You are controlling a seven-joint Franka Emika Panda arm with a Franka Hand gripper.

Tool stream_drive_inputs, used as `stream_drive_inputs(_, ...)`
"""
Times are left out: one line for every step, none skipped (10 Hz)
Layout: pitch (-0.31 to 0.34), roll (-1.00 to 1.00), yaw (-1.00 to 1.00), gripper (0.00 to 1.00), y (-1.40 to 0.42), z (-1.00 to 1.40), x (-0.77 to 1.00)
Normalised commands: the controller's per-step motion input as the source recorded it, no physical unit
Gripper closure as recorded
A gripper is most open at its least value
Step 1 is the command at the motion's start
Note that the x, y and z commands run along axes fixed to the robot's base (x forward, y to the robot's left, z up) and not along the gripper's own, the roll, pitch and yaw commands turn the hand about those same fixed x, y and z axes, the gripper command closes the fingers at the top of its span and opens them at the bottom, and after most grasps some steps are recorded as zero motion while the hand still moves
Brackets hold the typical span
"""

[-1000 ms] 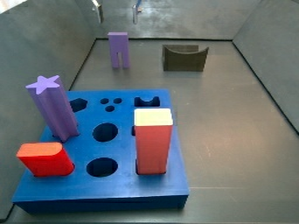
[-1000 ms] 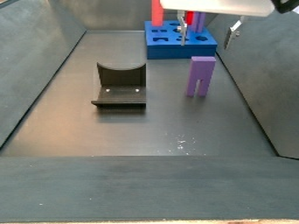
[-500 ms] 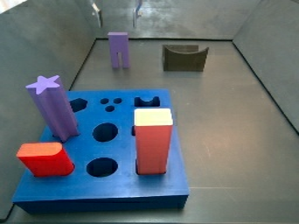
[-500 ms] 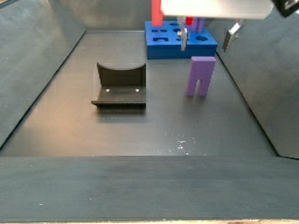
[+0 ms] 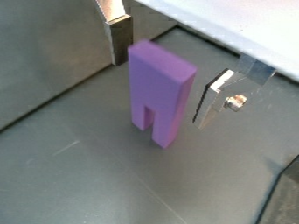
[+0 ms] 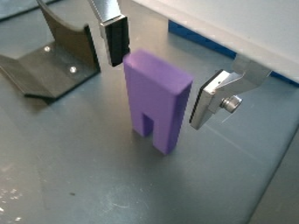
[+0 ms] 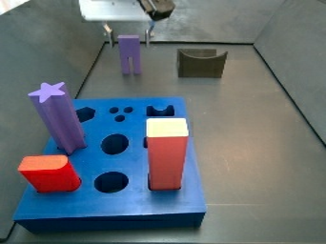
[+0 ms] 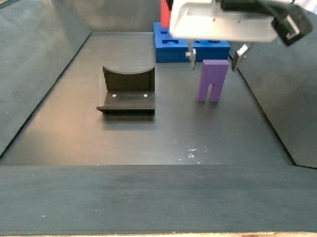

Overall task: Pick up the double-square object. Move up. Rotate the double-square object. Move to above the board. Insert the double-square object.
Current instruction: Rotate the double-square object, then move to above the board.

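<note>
Dull grey matte floor; the smooth, tall lilac double-square object (image 6: pixel 160 101) stands upright between the gripper (image 6: pixel 163 72)'s spread-apart, non-touching silver fingers (image 6: pixel 212 94).

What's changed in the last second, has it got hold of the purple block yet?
The gripper has come down over the purple block, which now stands between its open fingers; gaps show on both sides in both wrist views, so nothing is gripped yet. The block, the blue board with its pegs, and the dark U-shaped block have not moved.

grey floor (image 8: pixel 148 139), board (image 7: pixel 76 205), double-square object (image 8: pixel 213 81), fixture (image 8: pixel 125 93), gripper (image 8: pixel 214 56) above
</note>
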Motion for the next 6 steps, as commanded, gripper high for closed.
stream_drive_inputs(-0.048,-0.02,-0.01,0.0,0.0,-0.36,0.03)
stream_drive_inputs(-0.044,-0.02,-0.01,0.0,0.0,-0.24,0.04)
stream_drive_inputs(0.0,0.0,0.0,1.0,0.0,0.0,0.0)
stream_drive_inputs(-0.182,0.2,0.0,1.0,0.09,1.0,0.17)
stream_drive_inputs(-0.163,0.2,0.0,1.0,0.09,1.0,0.17)
stream_drive_inputs(-0.122,0.2,0.0,1.0,0.09,1.0,0.16)
